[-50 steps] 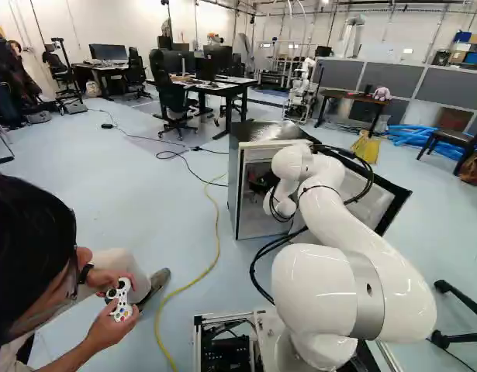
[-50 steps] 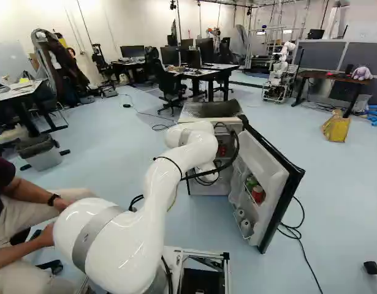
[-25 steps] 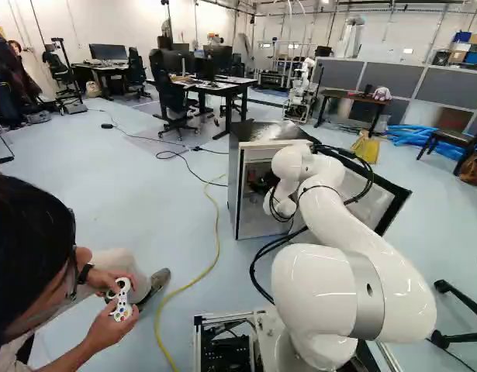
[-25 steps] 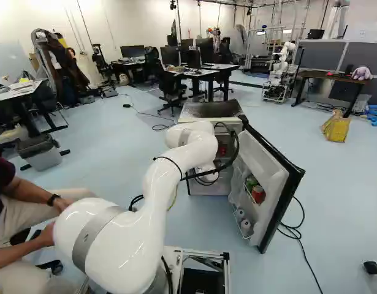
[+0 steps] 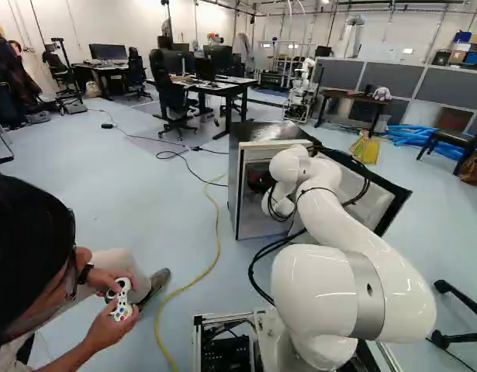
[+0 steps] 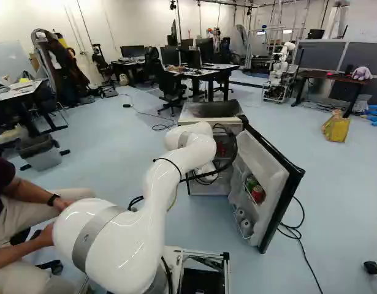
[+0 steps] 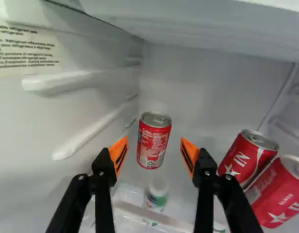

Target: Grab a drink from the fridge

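Observation:
My gripper (image 5: pixel 260 180) reaches into the open fridge (image 5: pixel 233 182) in the left base view, partly hidden by the arm's wrist. In the wrist view the gripper (image 7: pixel 153 142) stands open, orange pads apart. A red drink can (image 7: pixel 153 141) stands upright on the line between the fingertips, slightly ahead, with a gap on either side and no pad touching it. Two larger red cans (image 7: pixel 247 158) (image 7: pixel 280 191) are beside the finger on the other side from the ribbed wall. A white bottle with a green label (image 7: pixel 157 193) lies below the small can, between the fingers.
The ribbed fridge wall (image 7: pixel 91 97) runs close beside one finger, and a white ledge (image 7: pixel 202 26) juts across above the cans. The fridge door (image 6: pixel 258 159) stands wide open with cans in its racks. A seated person holds a controller (image 5: pixel 120 298). Another robot (image 6: pixel 280 70) stands far back.
The arm's wrist has shifted slightly in the base views, with the gripper a little further into the fridge. The base and fridge have stayed in place.

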`<state>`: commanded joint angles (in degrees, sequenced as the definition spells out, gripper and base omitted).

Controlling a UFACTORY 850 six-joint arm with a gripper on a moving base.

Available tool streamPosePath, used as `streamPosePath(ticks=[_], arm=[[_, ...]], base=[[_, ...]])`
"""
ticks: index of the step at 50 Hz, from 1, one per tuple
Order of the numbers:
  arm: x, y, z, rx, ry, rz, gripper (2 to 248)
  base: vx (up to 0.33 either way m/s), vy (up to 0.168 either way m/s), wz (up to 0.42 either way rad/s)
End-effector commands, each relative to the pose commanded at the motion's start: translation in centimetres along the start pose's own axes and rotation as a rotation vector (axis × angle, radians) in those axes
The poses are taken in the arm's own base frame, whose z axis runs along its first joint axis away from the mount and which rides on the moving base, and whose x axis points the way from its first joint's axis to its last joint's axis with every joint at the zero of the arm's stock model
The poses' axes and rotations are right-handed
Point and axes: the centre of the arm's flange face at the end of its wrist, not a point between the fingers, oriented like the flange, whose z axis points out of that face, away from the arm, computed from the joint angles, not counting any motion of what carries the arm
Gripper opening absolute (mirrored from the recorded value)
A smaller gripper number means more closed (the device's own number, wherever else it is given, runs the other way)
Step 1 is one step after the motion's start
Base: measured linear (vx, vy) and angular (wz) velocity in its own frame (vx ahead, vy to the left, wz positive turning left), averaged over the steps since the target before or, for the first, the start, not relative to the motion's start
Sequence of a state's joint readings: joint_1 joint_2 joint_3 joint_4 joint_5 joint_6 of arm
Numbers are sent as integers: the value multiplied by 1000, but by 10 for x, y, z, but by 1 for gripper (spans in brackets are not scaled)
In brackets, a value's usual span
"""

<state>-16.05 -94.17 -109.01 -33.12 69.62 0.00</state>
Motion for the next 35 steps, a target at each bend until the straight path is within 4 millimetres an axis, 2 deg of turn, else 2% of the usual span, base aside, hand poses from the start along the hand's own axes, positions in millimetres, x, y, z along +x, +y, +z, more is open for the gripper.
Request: streamPosePath(ticks=[35], arm=[[-9, 0, 27, 2, 66, -41, 165]], base=[[0, 0, 0]])
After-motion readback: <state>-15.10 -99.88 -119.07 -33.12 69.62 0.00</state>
